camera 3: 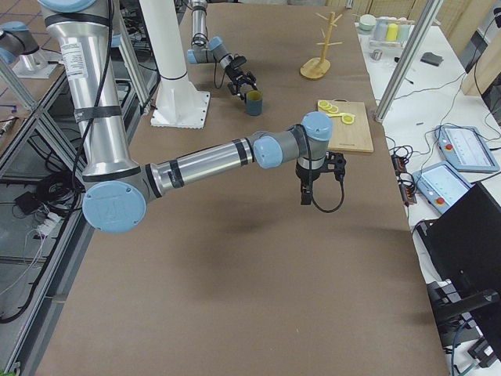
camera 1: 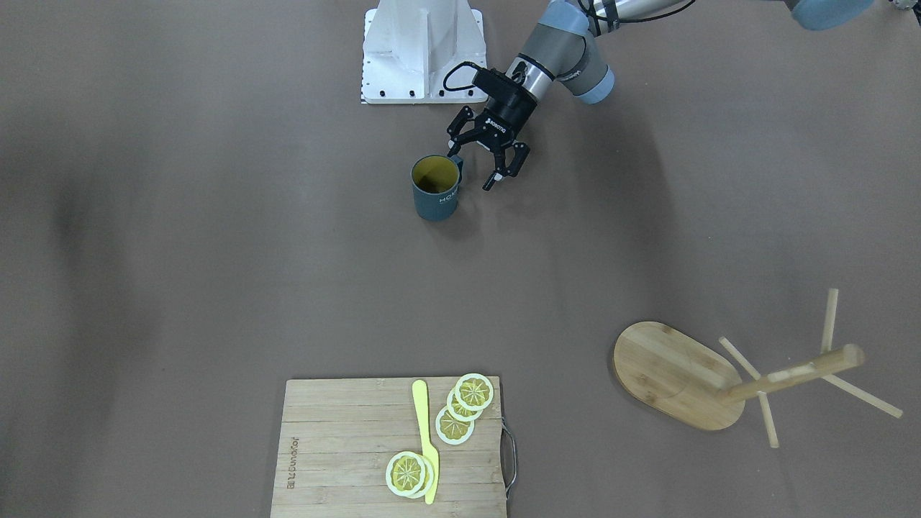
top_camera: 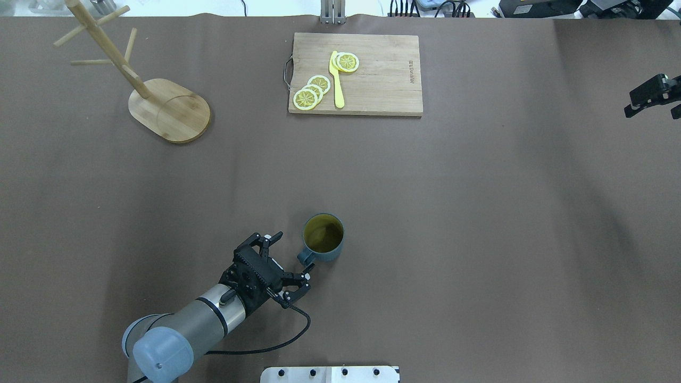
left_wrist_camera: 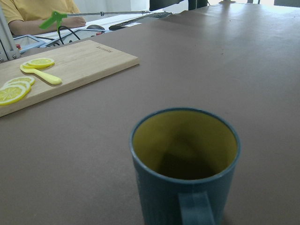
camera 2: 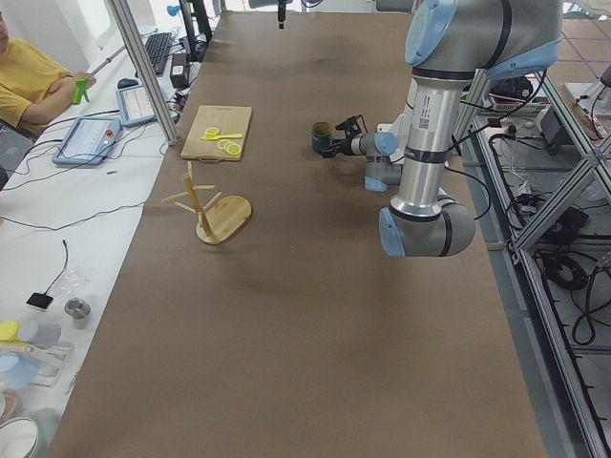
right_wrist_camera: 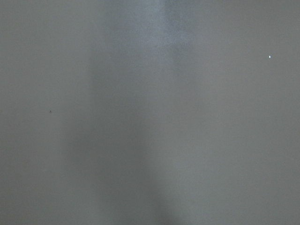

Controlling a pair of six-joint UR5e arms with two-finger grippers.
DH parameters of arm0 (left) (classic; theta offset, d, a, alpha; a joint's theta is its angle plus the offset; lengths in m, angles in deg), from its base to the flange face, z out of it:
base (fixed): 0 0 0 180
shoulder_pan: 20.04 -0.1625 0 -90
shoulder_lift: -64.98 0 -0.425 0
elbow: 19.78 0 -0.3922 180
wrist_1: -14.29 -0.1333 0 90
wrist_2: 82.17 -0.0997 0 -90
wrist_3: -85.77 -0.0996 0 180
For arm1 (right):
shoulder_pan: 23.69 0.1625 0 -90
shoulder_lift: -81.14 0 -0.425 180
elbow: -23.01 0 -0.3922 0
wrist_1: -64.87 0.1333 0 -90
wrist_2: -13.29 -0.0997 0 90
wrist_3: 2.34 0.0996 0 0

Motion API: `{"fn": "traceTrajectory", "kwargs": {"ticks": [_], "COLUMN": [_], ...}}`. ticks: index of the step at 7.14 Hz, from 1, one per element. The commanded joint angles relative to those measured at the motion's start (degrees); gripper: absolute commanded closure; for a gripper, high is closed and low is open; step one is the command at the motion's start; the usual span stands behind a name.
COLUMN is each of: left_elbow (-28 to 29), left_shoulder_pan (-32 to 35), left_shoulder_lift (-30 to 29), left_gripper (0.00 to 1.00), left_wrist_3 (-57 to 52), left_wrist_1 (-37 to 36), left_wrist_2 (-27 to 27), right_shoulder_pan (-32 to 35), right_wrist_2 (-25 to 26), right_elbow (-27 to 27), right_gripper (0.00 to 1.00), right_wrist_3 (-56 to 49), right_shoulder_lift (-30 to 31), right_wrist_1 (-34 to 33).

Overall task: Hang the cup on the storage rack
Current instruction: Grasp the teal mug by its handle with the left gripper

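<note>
- Left gripper (top_camera: pixel 291 257) spread wide, cup (top_camera: pixel 323 238) handle between its fingers.
- Rack (top_camera: pixel 170 109) upright, well apart at cup's 10 o'clock overhead.
- Right gripper (top_camera: pixel 652 98): wide open.

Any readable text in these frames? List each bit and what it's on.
"HOM" in white on the side of the cup; anything after it is out of sight.
"ROBOTIQ" on the body of the left gripper, small.
Burned-in brand mark on the board: too blurred to read.
Nothing else legible.
</note>
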Motion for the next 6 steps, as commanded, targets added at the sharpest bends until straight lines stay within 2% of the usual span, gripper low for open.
{"fn": "traceTrajectory", "kwargs": {"ticks": [1,2,3,4,6], "left_elbow": [1.64,2.17,1.92,1.48,1.39], "left_shoulder_pan": [-0.01,-0.44,-0.45,-0.45,-0.53], "left_shoulder_lift": [-1.37,-1.98,-2.07,-1.99,-1.63], "left_gripper": [0.16,0.44,0.90,1.00,1.00], "left_wrist_3": [0.42,0.51,1.20,2.34,3.49], "left_wrist_1": [0.11,0.19,0.19,0.11,-0.16], "left_wrist_2": [0.36,0.36,0.45,0.45,0.97], "right_shoulder_pan": [0.04,0.04,0.04,0.04,0.30], "right_wrist_2": [-0.26,-0.61,-0.70,-0.71,-0.71], "right_elbow": [0.22,0.22,0.22,0.22,0.31], "right_gripper": [0.00,0.00,0.00,0.00,0.00], "right_wrist_3": [0.03,0.03,0.03,0.03,0.03], "right_shoulder_lift": [-0.30,-0.65,-0.65,-0.65,-0.74], "right_wrist_1": [0.00,0.00,0.00,0.00,0.00]}}
